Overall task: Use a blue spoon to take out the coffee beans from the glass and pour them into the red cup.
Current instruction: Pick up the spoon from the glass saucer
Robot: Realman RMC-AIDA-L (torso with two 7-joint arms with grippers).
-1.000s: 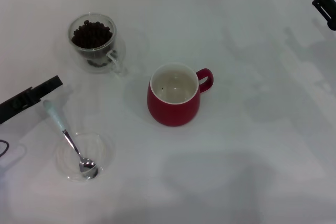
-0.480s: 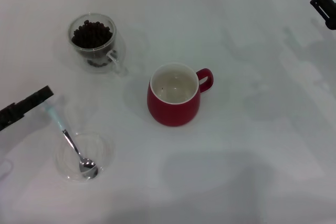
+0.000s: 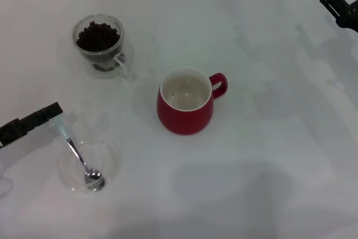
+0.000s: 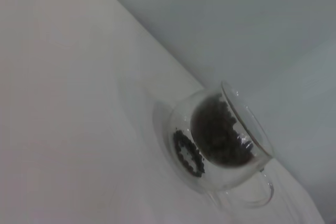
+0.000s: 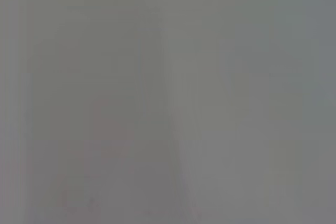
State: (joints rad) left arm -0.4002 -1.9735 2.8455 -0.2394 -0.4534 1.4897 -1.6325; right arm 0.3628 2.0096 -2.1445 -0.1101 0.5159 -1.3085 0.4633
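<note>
One glass (image 4: 220,145) fills left wrist | head adds red cup (image 3: 185,108)

Your left gripper (image 3: 47,115) reaches in low from the left edge of the head view, its dark body slanting up toward the middle of the desk. Only one dark bar of it shows, so you cannot tell how its fingers stand. Your right gripper (image 3: 335,4) sits at the far right corner, well apart from the left one, only partly in view and cut by the frame edge, its dark prongs pointing inward.
</note>
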